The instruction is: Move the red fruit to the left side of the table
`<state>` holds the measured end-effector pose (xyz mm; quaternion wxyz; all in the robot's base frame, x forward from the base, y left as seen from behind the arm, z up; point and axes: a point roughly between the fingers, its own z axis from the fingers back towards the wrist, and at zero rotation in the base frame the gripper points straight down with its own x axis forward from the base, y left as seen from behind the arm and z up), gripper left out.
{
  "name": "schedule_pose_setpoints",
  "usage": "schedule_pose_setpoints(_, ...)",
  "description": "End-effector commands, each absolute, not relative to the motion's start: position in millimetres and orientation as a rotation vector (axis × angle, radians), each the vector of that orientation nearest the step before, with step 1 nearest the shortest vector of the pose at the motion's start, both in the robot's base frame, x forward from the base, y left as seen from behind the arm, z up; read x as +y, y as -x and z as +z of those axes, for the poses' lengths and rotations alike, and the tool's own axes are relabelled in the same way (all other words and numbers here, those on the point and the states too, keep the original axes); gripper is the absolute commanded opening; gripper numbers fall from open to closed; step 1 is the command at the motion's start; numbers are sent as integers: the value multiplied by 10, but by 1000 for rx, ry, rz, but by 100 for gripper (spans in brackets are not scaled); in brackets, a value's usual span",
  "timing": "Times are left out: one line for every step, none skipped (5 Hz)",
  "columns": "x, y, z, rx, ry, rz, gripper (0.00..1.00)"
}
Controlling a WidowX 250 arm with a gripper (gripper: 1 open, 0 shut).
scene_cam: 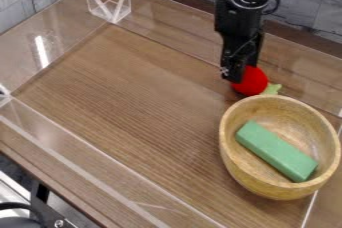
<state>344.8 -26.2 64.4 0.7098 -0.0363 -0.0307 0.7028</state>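
Rounded red fruit (pixel 249 79) under black claw (pixel 238 69)

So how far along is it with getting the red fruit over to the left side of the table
Early. Done: the gripper is down at the red fruit, on its upper left side. In hand: the grasp; whether the jaws have closed on it cannot be told. Left: the whole move, since the fruit sits on the table at the right, beside the wooden bowl holding the green block.
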Motion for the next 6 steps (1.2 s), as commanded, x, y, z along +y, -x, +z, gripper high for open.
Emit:
schedule_pose_setpoints(-179, -3541, 1137, -78, 185, 1500, 0)
schedule_pose_setpoints(-69, -3495, 1474, -47, 229, 1511, 0)
schedule_pose_setpoints(-168, -3421, 1334, -60, 210, 1489, 100)
schedule_pose_setpoints(-274, -3422, 1102, -69, 188, 1457, 100)
schedule_pose_setpoints(-330, -3447, 898, -75, 168, 1434, 100)
schedule_pose_setpoints(-310, -3463, 760, -88, 149, 1483, 100)
